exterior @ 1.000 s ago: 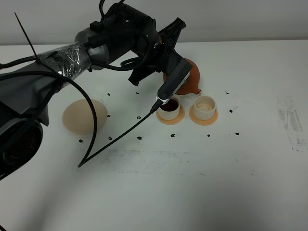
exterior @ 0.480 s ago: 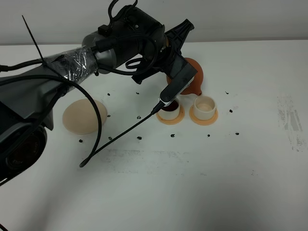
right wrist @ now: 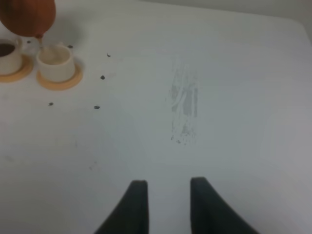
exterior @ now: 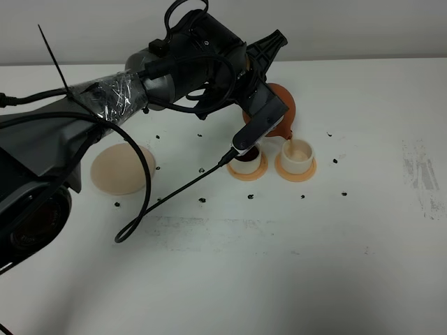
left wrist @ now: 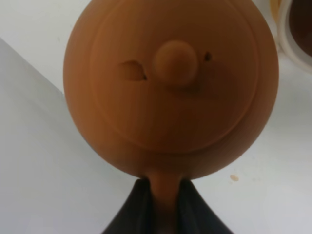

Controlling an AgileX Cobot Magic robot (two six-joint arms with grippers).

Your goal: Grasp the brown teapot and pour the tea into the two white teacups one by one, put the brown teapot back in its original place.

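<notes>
My left gripper (left wrist: 163,204) is shut on the loop handle of the brown teapot (left wrist: 170,87). It holds the teapot (exterior: 281,105) tilted above the table with its spout over the right white teacup (exterior: 297,155). In the right wrist view a thin stream drops from the teapot (right wrist: 27,14) into that cup (right wrist: 55,61). The left white teacup (exterior: 248,165) holds dark tea (left wrist: 302,19) and is partly hidden by my wrist. The pale beige saucer (exterior: 119,171) lies bare at the left. My right gripper (right wrist: 168,187) hovers over bare table, fingers slightly apart, holding nothing.
Each cup stands on a thin orange coaster (exterior: 305,171). Small black specks (exterior: 202,199) dot the white table around the cups. A black cable (exterior: 174,192) hangs from my left arm across the table. A grey scuff (exterior: 419,174) marks the right side.
My left arm has tipped the teapot a little more over the right cup. The right gripper has not moved.
</notes>
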